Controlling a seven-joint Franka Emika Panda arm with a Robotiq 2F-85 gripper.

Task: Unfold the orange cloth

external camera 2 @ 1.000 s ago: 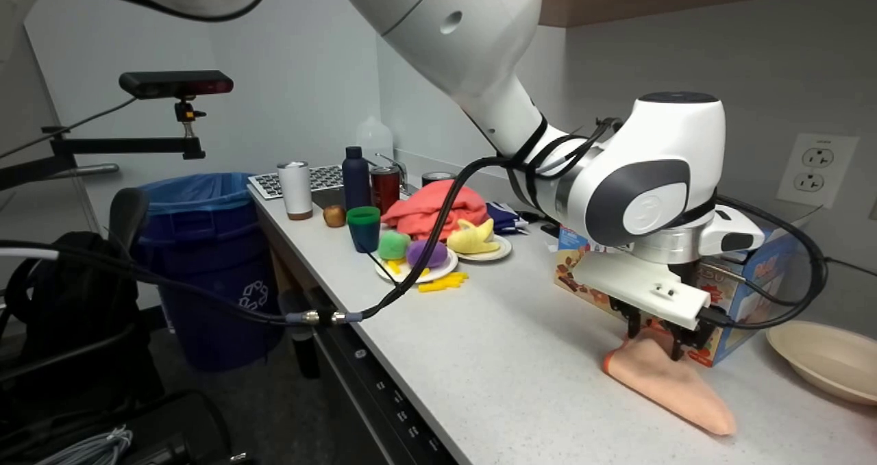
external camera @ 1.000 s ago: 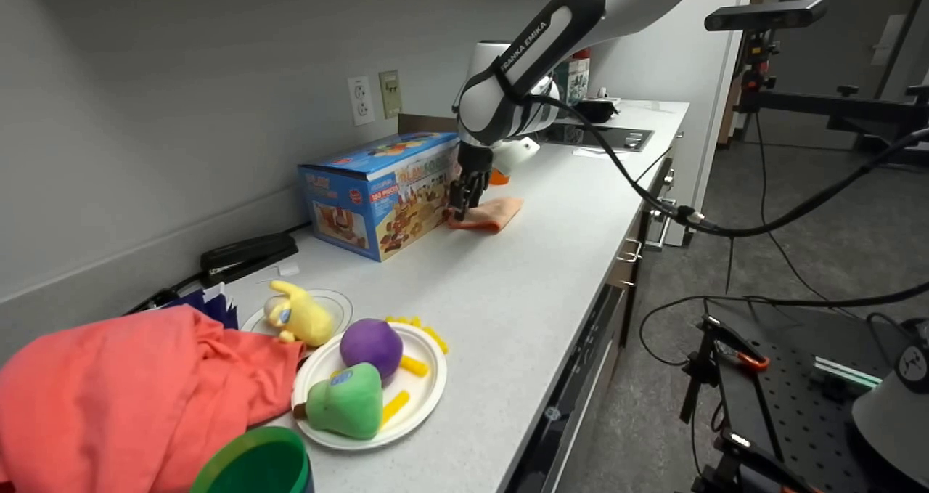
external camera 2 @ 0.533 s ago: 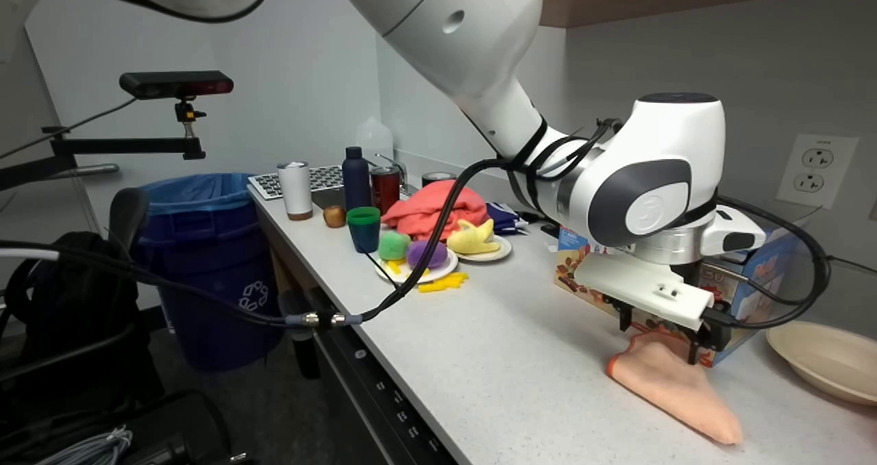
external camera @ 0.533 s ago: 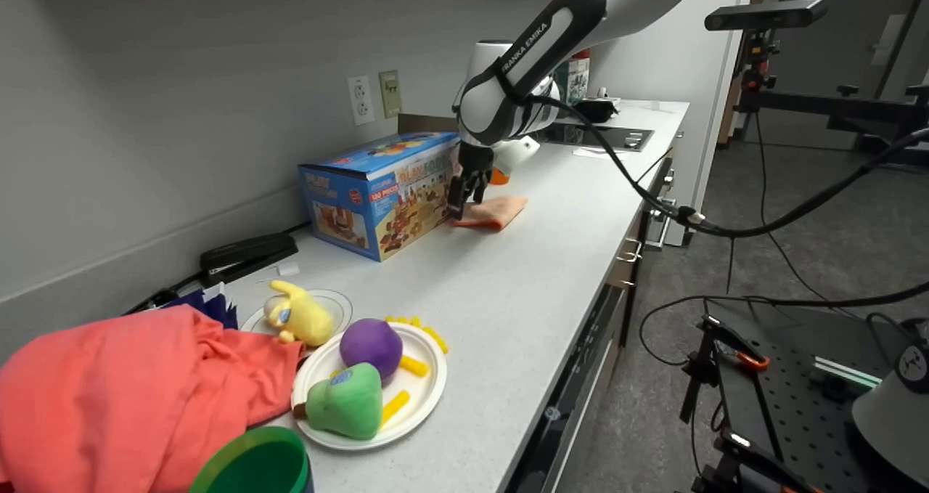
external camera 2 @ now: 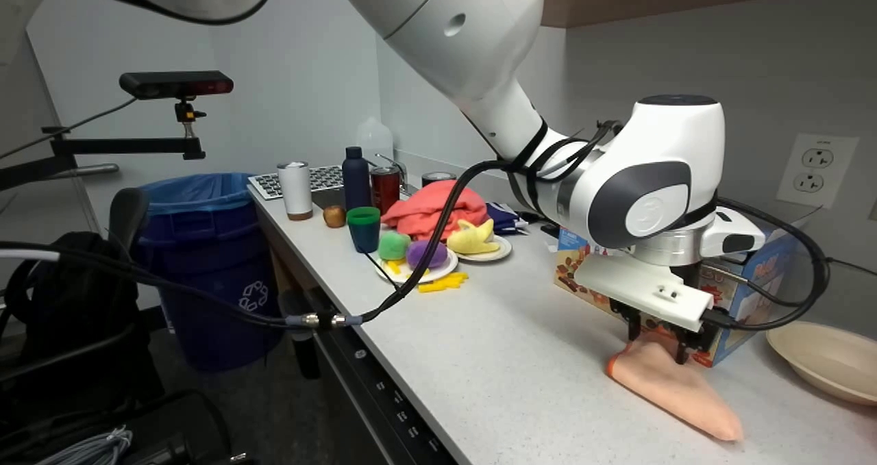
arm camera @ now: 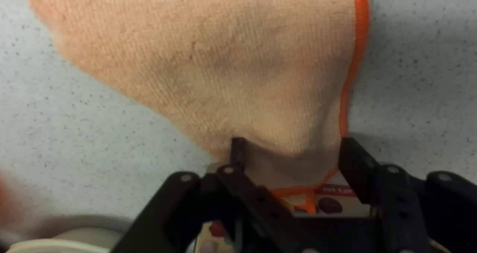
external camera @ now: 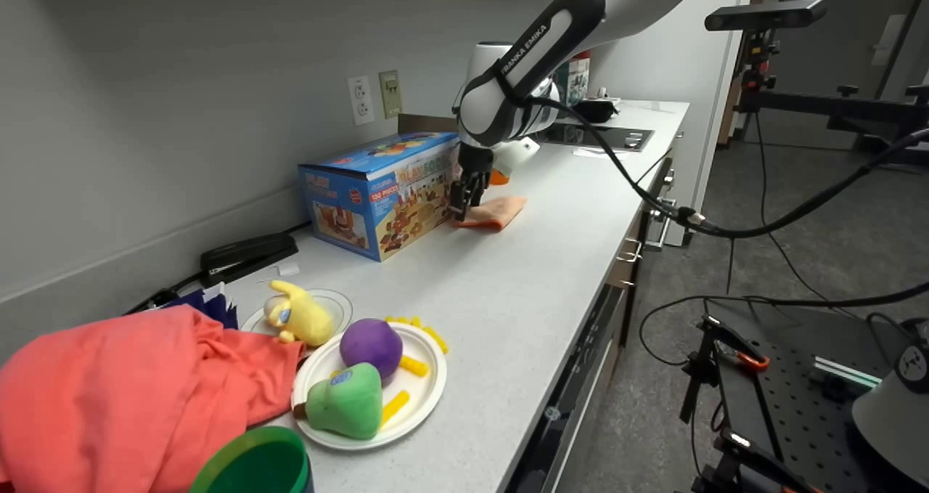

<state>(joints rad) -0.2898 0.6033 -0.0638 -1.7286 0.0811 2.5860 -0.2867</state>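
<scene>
Near right in an exterior view, the orange cloth (external camera 2: 675, 391) is partly straddled by the gripper (external camera 2: 657, 350), 2 fingers (external camera 2: 682, 352) spread.

The orange cloth (arm camera: 223, 78) looks matt (its fabric finely ribbed), the counter (external camera 2: 493, 355) smooth.

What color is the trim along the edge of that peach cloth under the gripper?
The trim is bright orange, stronger than the peach cloth; clearest in the wrist view.
</scene>
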